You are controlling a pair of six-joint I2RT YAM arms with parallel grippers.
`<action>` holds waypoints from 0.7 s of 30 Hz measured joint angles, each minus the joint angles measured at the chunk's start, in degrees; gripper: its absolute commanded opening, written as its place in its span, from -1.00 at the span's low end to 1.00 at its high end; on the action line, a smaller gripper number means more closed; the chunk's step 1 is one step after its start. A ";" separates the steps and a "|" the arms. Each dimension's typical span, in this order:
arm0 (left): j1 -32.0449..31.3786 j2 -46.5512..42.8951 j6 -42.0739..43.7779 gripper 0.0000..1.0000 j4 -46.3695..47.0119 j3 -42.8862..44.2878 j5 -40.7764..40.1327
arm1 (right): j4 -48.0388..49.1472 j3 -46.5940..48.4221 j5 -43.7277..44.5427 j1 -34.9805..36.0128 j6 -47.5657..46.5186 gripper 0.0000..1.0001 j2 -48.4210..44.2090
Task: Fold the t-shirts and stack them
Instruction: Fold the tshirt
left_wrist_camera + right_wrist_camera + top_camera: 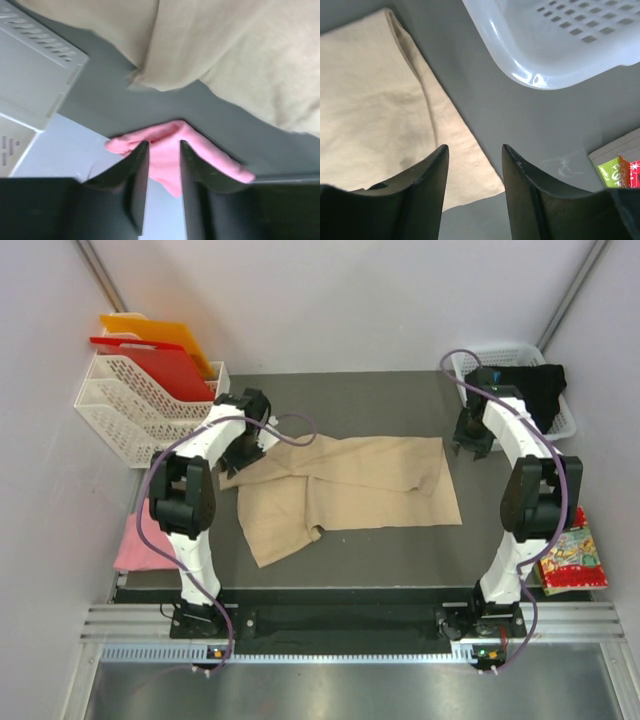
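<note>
Okay, left tool (pixel 164 170) first: its two dark fingers (pixel 135 200) stand a narrow gap apart with nothing pinched between them, only the pink t-shirt (pixel 165 145) showing through the gap farther off. From above, I see the left tool (pixel 250 447) over the far left corner of the beige t-shirt (pixel 350 485), held clear of the cloth. The right tool (pixel 475 170) has its jaws parted a bit wider and is also empty. Its left finger hangs over the beige t-shirt's (pixel 375 100) hem, and bare table (pixel 530 120) shows under the gap. In the overhead view the right tool (pixel 472 440) sits just past the shirt's right edge, between the shirt and the white basket (pixel 565 425). The beige t-shirt is spread across the middle of the table (pixel 400 550), rumpled, with a fold running down its left half and a flap reaching toward the near edge. The pink t-shirt (pixel 135 545) is bunched at the table's left edge, partly hanging off it. The black t-shirt (pixel 540 390) is draped in the basket at the far right corner. At the far left a white rack (pixel 130 415) holds a red board (pixel 160 365) and an orange board (pixel 160 335), and a colourful packet (pixel 570 560) lies off the near right side.
</note>
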 measured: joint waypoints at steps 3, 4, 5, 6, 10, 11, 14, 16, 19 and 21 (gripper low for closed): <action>0.04 0.02 -1.03 0.28 -4.55 2.29 2.05 | -1.42 4.90 -0.24 0.00 0.48 -0.06 0.98; 0.04 0.07 -1.31 0.34 -6.12 4.13 2.54 | -1.31 7.13 -0.57 0.04 0.72 -0.08 1.62; 0.04 0.11 -1.44 0.36 -7.21 6.47 2.91 | -1.25 8.92 -0.94 0.11 0.92 -0.09 2.23; 0.04 0.28 -1.60 0.39 -8.22 9.22 3.39 | -1.25 11.82 -1.60 0.24 1.18 -0.10 3.39; 0.04 2.58 -2.43 0.38 -9.03 20.83 5.05 | -0.92 19.58 -3.54 2.05 1.77 -0.16 8.98; -0.04 3.19 -2.62 0.37 -8.85 22.75 5.29 | -0.94 21.03 -3.87 3.08 1.79 -0.16 10.73; -0.50 5.64 -3.08 0.36 -8.90 25.46 5.27 | -0.87 21.77 -5.49 7.10 2.29 -0.17 15.21; -0.92 7.82 -3.69 0.35 -8.79 25.79 5.40 | -0.44 19.30 -6.75 9.29 2.69 -0.16 16.46; -1.60 11.39 -4.85 0.31 -8.39 25.79 5.92 | 0.20 12.72 -9.11 11.96 3.28 -0.18 16.50; -2.08 13.25 -5.95 0.27 -8.33 25.77 6.84 | -0.07 9.27 -10.01 12.22 3.58 -0.19 16.52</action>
